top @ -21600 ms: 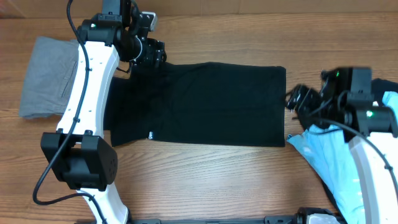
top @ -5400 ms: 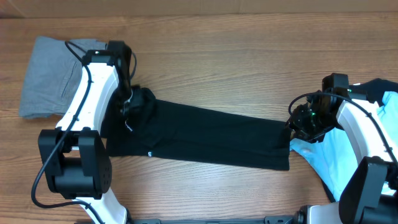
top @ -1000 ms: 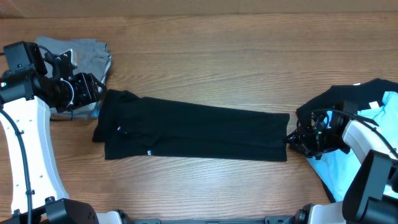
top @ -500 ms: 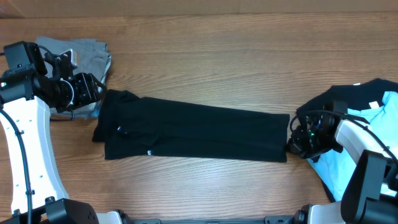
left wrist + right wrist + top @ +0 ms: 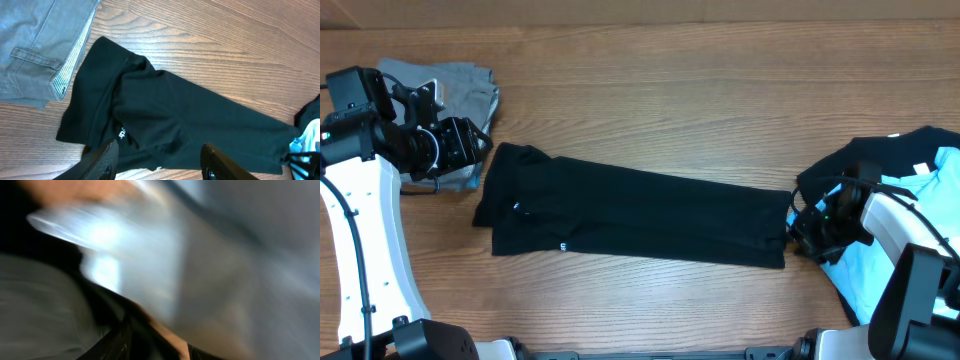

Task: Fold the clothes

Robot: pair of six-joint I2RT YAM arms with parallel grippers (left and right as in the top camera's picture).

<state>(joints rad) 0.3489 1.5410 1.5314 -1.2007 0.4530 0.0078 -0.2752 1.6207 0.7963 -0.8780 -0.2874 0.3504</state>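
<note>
Rightward drift noted: black T-shirt (image 5: 640, 215) hem follows right tool (image 5: 800, 228), its grip indeterminable. Left tool (image 5: 159, 151) stands open, empty. Fabric judged limp, light; grasp hem corners.

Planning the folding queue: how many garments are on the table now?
4: a grey garment at far left, a long black T-shirt across the middle, a black garment at the right edge, a light blue T-shirt lying against it. More may be hidden beneath those two.
</note>
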